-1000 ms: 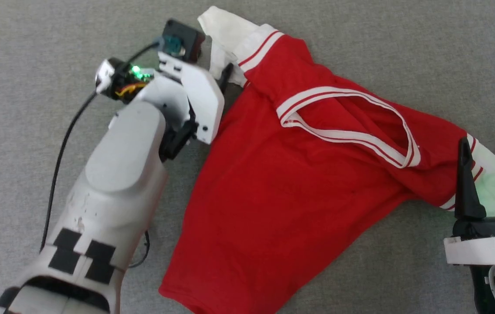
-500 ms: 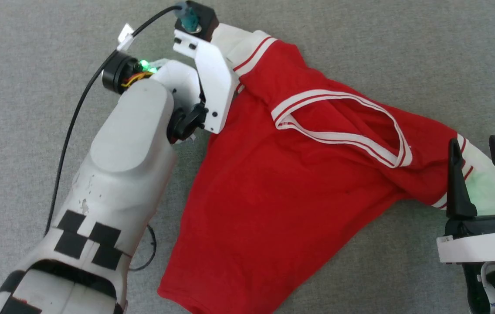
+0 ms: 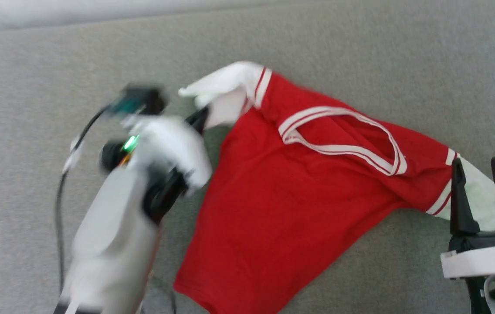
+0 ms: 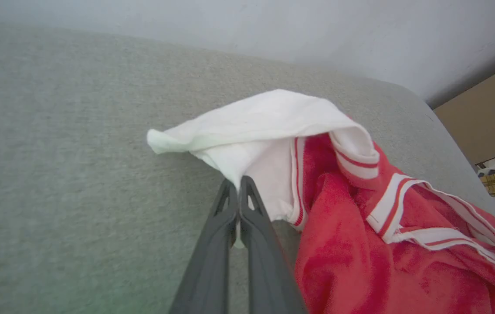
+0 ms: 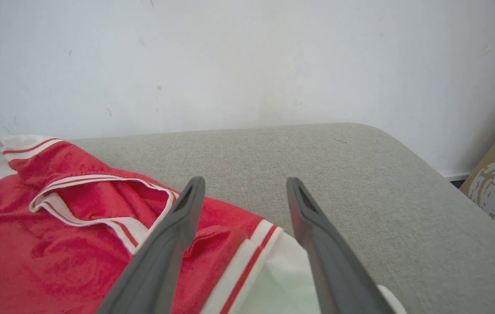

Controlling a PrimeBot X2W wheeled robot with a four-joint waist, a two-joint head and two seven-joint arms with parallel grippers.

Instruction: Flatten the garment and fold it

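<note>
left pincer [image 4: 239, 183] clamped shut on white sleeve end of garment [image 3: 300, 196], upper left of centre. garment lies mid-frame on grey desk [image 3: 361, 52]. right pincer [image 3: 476, 162] wide open, empty, straddling other sleeve, lower right.

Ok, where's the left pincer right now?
The left pincer is left of centre in the head view, shut on the white sleeve end at the upper-left corner of the garment, over the grey surface.
</note>
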